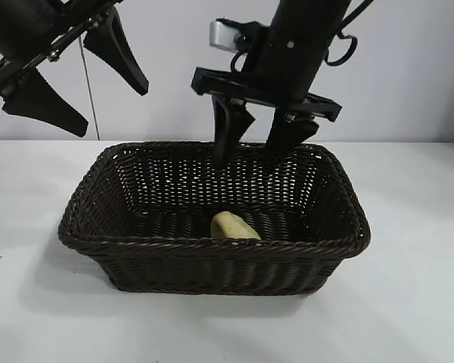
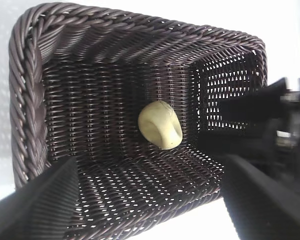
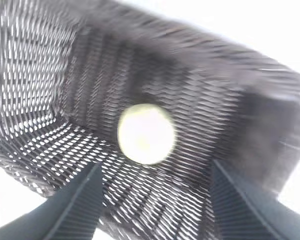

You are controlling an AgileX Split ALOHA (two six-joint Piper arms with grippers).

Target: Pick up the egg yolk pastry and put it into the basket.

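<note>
The pale yellow egg yolk pastry (image 1: 233,226) lies on the floor of the dark brown wicker basket (image 1: 98,234), near its front wall. It also shows in the left wrist view (image 2: 160,124) and in the right wrist view (image 3: 145,133). My right gripper (image 1: 259,144) hangs open and empty over the basket's back rim, its fingers (image 3: 75,205) apart above the pastry. My left gripper (image 1: 91,79) is open and empty, raised high above the basket's left end. The basket's rim shows in the left wrist view (image 2: 25,100) and its wall in the right wrist view (image 3: 35,75).
The basket stands in the middle of a white table (image 1: 416,302). A pale wall (image 1: 416,68) closes the back. The right arm's gripper body (image 2: 270,120) shows in the left wrist view at the basket's far end.
</note>
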